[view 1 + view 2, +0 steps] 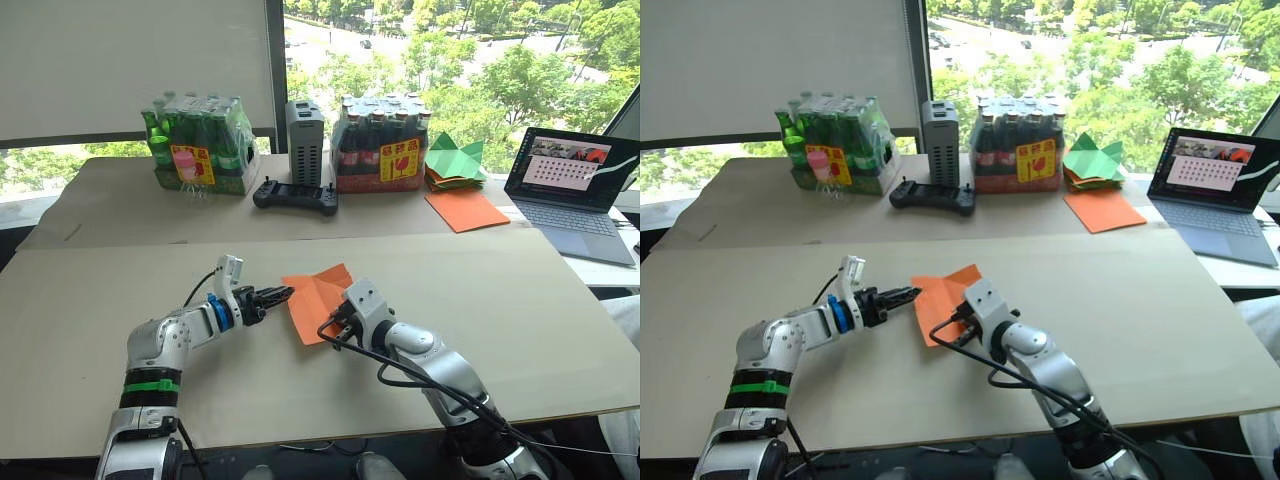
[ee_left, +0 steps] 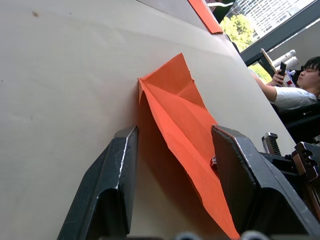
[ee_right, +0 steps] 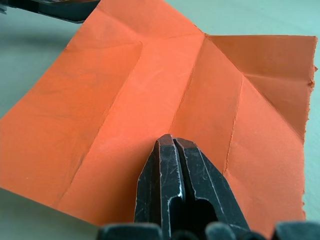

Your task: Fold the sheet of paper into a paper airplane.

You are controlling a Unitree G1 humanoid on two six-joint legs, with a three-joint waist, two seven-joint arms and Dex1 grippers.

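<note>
Left gripper (image 1: 283, 293) is held at the left edge of the sheet of paper (image 1: 318, 297), jaws parted wide with nothing gripped; in the left wrist view a raised orange fold is seen standing between the two fingers (image 2: 107, 190), not clamped.

The sheet of paper is placed mid-bench (image 1: 520, 330), between the two grippers, mostly flat with one edge lifted. Several crease lines are seen fanning from a point near its far side, and one corner flap is already folded over at the right. A flat pointed wedge is not yet formed, so the task is judged early to midway: pre-creasing done, corner folds partly done, centre fold and wing folds left.

Right gripper (image 3: 176, 150) is pressed onto the near part of the sheet, jaws closed tight together, nothing pinched between them; it is judged to act as a hold-down on the paper.

Far side of the bench, left to right: green bottle pack (image 1: 196, 143), grey box (image 1: 305, 140), black controller (image 1: 295, 194), dark bottle pack (image 1: 380, 145), green paper shapes (image 1: 455, 162), bigger orange sheet (image 1: 466, 209), laptop (image 1: 575, 190).
</note>
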